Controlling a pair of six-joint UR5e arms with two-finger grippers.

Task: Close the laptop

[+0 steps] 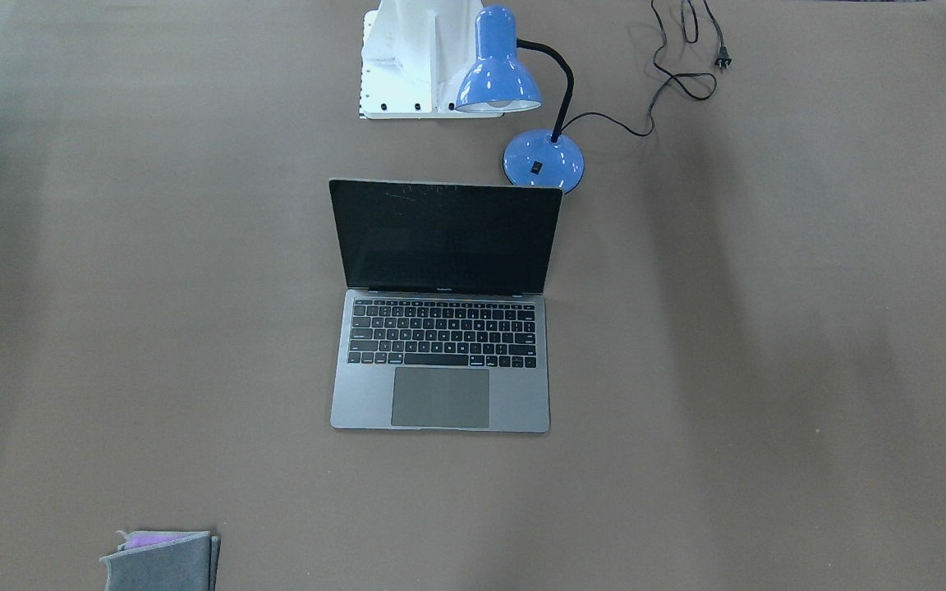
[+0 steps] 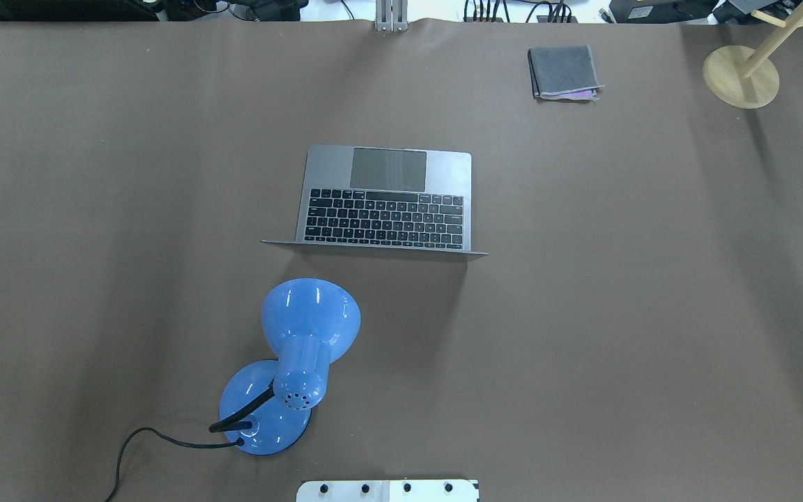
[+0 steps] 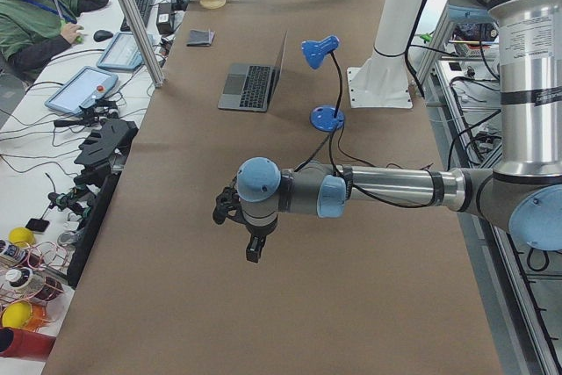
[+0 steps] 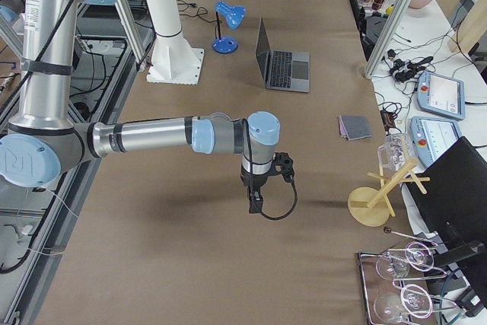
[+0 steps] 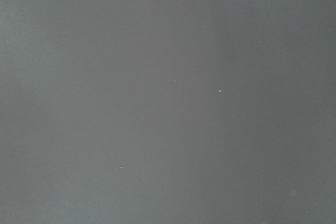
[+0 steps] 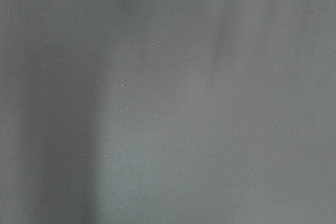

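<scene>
Open at frame centre we see laptop (image 1: 443, 328) on brown table (image 1: 769, 369), screen dark and upright; wording under screen too small to read. Blue lamp (image 1: 544, 160) just behind, upper centre. Over bare table hang left gripper (image 3: 252, 255) and right gripper (image 4: 255, 205); jaws' state we cannot tell.

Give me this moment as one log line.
laptop: open, untouched | left gripper: far from it, jaws unclear | right gripper: far, jaws unclear | step: not started

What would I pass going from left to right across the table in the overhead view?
First the blue desk lamp, then the laptop, then the folded grey cloth, and last the wooden stand.
</scene>
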